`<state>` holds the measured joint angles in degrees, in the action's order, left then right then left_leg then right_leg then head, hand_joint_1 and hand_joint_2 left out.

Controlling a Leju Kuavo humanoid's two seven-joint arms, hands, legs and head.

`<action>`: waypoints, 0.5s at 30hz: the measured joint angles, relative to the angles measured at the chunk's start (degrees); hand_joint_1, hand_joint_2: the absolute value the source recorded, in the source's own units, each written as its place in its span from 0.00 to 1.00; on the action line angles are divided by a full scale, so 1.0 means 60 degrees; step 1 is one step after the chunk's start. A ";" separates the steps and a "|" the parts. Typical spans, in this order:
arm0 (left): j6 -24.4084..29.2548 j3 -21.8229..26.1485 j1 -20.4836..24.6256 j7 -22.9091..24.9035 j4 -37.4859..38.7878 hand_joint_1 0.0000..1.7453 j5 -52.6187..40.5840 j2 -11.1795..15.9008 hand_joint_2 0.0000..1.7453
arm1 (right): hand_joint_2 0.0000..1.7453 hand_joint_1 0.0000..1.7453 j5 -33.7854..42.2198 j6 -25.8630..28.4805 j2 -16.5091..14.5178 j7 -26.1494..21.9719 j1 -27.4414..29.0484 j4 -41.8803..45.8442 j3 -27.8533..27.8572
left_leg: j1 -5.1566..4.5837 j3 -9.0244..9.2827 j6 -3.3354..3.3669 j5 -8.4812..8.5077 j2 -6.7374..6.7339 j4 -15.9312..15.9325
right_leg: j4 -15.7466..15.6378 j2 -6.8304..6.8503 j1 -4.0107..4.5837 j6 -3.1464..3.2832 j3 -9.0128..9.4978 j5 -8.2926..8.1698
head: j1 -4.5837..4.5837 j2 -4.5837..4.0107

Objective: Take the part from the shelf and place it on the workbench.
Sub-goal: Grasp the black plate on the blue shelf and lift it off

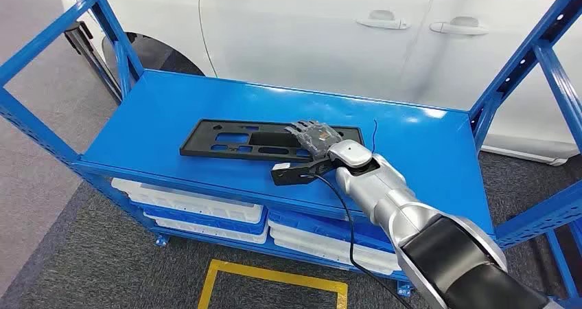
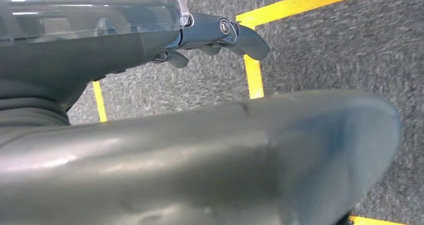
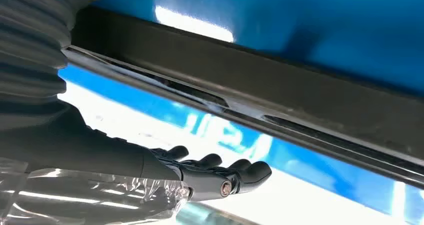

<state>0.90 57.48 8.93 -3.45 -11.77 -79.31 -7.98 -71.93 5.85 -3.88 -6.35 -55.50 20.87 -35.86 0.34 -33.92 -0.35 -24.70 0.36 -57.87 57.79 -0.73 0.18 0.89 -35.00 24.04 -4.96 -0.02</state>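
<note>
black part (image 1: 254, 139), fingers (image 1: 312, 132) over it (right end)

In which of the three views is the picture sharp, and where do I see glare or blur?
Head view: sharp, with soft glare patches on the blue shelf behind the black part. Left wrist view: the floor is motion-blurred and the near dark surface is out of focus. Right wrist view: strong white glare on the blue surface, and the right hand is soft.

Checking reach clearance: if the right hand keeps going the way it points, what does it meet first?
Likely the flat black plastic panel on the blue metal shelf: the right hand already lies over its near end, fingers pointing along it. Contact is unclear.
</note>
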 joint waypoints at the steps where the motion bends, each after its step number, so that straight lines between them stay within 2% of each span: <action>1: -0.0001 0.0000 0.0000 0.0000 -0.0001 0.00 -0.0004 0.0000 0.00 | 1.00 0.97 -0.0004 0.0036 0.0004 0.0007 0.0016 -0.0006 -0.0012 | -0.0001 -0.0010 0.0018 0.0007 0.0001 -0.0004 | -0.0001 -0.0001 -0.0004 -0.0019 -0.0002 -0.0004 | 0.0000 0.0000; 4: -0.0005 -0.0004 0.0007 0.0000 -0.0002 0.00 -0.0015 0.0004 0.00 | 1.00 0.97 -0.0010 0.0227 0.0030 0.0013 0.0089 -0.0034 -0.0047 | 0.0010 -0.0013 0.0144 0.0051 -0.0002 0.0024 | 0.0015 -0.0002 -0.0031 -0.0142 -0.0005 0.0013 | 0.0000 0.0000; 5: -0.0005 -0.0007 0.0015 0.0000 -0.0001 0.00 -0.0022 0.0005 0.00 | 1.00 0.97 -0.0007 0.0307 0.0050 0.0004 0.0104 -0.0040 -0.0052 | 0.0023 0.0001 0.0202 0.0074 -0.0008 0.0054 | 0.0126 0.0004 -0.0043 -0.0195 -0.0050 0.0102 | 0.0000 0.0000; 7: -0.0009 -0.0011 0.0039 0.0002 0.0000 0.00 -0.0038 0.0003 0.00 | 1.00 0.99 0.0004 0.0437 0.0103 -0.0036 0.0121 -0.0046 -0.0053 | 0.0043 0.0023 0.0289 0.0109 -0.0024 0.0105 | 0.0933 0.0019 -0.0075 -0.0292 -0.0418 0.0579 | 0.0001 0.0000; 9: -0.0014 -0.0011 0.0049 0.0013 0.0001 0.00 -0.0057 0.0004 0.00 | 1.00 1.00 0.0012 0.0535 0.0144 -0.0091 0.0178 -0.0056 -0.0055 | 0.0036 0.0018 0.0318 0.0104 -0.0029 0.0104 | 0.2246 0.0029 -0.0093 -0.0363 -0.1053 0.1154 | 0.0002 0.0000; 10: -0.0015 -0.0012 0.0046 0.0025 0.0002 0.00 -0.0065 0.0004 0.00 | 1.00 1.00 0.0020 0.0600 0.0159 -0.0139 0.0215 -0.0061 -0.0056 | 0.0034 0.0018 0.0322 0.0100 -0.0029 0.0099 | 0.2679 0.0033 -0.0101 -0.0381 -0.1278 0.1256 | 0.0002 0.0000; 11: -0.0017 -0.0013 0.0044 0.0039 0.0002 0.00 -0.0075 0.0004 0.00 | 1.00 1.00 0.0053 0.0681 0.0166 -0.0213 0.0241 -0.0062 -0.0057 | 0.0033 0.0018 0.0320 0.0096 -0.0025 0.0089 | 0.2765 0.0038 -0.0108 -0.0386 -0.1340 0.1175 | 0.0002 0.0000; 12: -0.0018 -0.0015 0.0042 0.0053 0.0001 0.00 -0.0086 0.0004 0.00 | 1.00 1.00 0.0122 0.0776 0.0173 -0.0323 0.0250 -0.0050 -0.0057 | 0.0033 0.0022 0.0314 0.0086 -0.0020 0.0074 | 0.2449 0.0045 -0.0115 -0.0376 -0.1203 0.0922 | 0.0002 0.0000; 14: -0.0018 -0.0019 0.0042 0.0062 0.0001 0.00 -0.0105 0.0003 0.00 | 1.00 1.00 0.0377 0.0894 0.0186 -0.0613 0.0205 0.0018 -0.0049 | 0.0025 0.0024 0.0270 0.0048 -0.0013 0.0032 | 0.1111 0.0063 -0.0115 -0.0319 -0.0562 0.0284 | 0.0001 0.0000; 15: -0.0018 -0.0021 0.0045 0.0061 0.0001 0.00 -0.0110 0.0003 0.00 | 1.00 1.00 0.0548 0.0909 0.0191 -0.0789 0.0174 0.0081 -0.0031 | 0.0010 0.0016 0.0235 0.0027 -0.0013 0.0008 | 0.0540 0.0066 -0.0097 -0.0273 -0.0294 0.0078 | 0.0001 0.0000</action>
<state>0.79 57.36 9.20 -3.09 -11.76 -79.97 -7.96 -68.65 11.30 -2.73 -11.08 -54.46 21.36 -36.04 0.40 -33.82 1.06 -24.54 0.28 -57.83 61.03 -0.34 -0.40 -0.75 -36.76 24.50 -4.96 -0.02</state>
